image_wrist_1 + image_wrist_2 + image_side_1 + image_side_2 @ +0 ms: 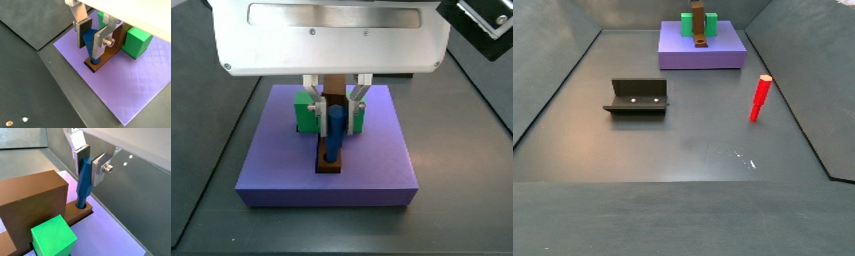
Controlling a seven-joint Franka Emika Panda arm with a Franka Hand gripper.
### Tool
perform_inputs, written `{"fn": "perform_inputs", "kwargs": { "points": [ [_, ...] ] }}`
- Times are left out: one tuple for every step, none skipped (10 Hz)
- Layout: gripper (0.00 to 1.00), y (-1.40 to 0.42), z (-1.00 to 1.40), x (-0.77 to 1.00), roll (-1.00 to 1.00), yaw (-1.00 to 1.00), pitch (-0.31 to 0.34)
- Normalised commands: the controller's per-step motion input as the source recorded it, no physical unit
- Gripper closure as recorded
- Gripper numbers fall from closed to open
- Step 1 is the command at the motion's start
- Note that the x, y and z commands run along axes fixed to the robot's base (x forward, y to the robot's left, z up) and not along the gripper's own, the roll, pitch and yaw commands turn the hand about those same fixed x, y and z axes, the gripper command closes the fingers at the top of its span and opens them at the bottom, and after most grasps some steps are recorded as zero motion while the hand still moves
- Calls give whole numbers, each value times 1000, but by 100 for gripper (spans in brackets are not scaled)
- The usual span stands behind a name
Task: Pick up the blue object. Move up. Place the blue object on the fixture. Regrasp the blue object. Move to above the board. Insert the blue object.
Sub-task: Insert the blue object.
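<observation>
- Your tool (92, 41) stands over the slab (265, 178) at the floor's far edge, its plates clamped on the blue peg (85, 183).
- The peg is upright, its lower tip already in the hole of the brown bar (101, 64), near the bar's front end.
- The fixture (637, 97) sits empty on the floor, so you look to be in the last step, with seating and release left.
- The red peg (760, 98) stands apart, untouched.

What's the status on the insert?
Gripper above the board, shut on the blue object. Tip in the hole. Nothing in the way.
</observation>
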Motion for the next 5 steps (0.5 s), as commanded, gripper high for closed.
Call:
{"fn": "perform_inputs", "kwargs": {
  "points": [
    [100,29,-166,0,251,191,-341],
    [100,63,-134,0,267,197,-300],
    [100,69,-109,146,246,149,-170],
    [100,0,-149,251,180,66,-100],
    [100,-86,-403,203,59,11,-139]
  ]
}}
